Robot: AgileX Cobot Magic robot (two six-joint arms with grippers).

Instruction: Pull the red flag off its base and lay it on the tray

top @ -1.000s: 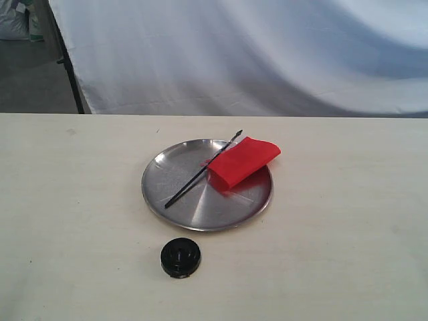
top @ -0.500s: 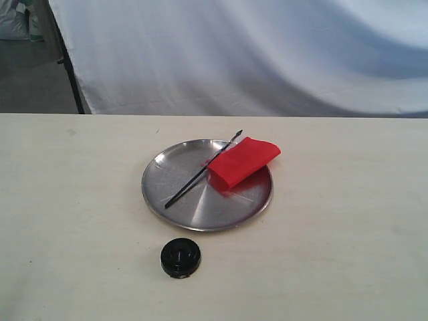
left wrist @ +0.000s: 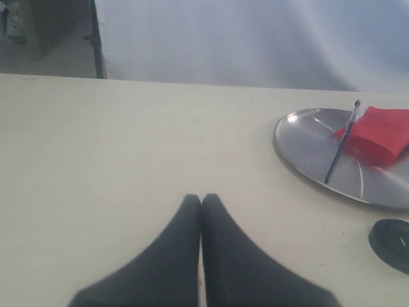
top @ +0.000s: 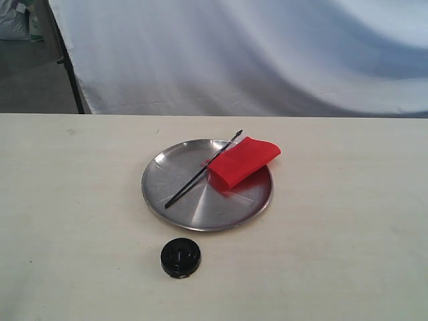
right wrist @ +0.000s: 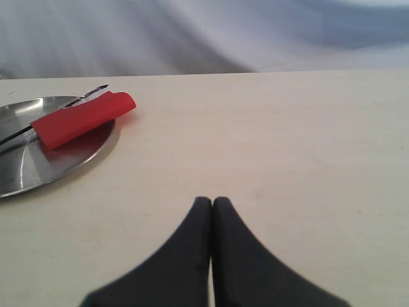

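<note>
The red flag (top: 243, 161) lies on the tray (top: 174, 200), its cloth hanging over the far right rim and its thin black stick slanting across the metal. The round black base (top: 180, 257) stands alone on the table in front of the tray. Neither arm shows in the exterior view. My left gripper (left wrist: 201, 199) is shut and holds nothing, well away from the tray (left wrist: 307, 153), the flag (left wrist: 378, 132) and the base (left wrist: 391, 243). My right gripper (right wrist: 211, 201) is also shut with nothing in it, far from the flag (right wrist: 80, 119) and the tray (right wrist: 57, 163).
A pale cream table (top: 348, 221) carries everything. A white cloth backdrop (top: 254, 53) hangs behind its far edge, with a dark stand leg (top: 69, 67) at the back left.
</note>
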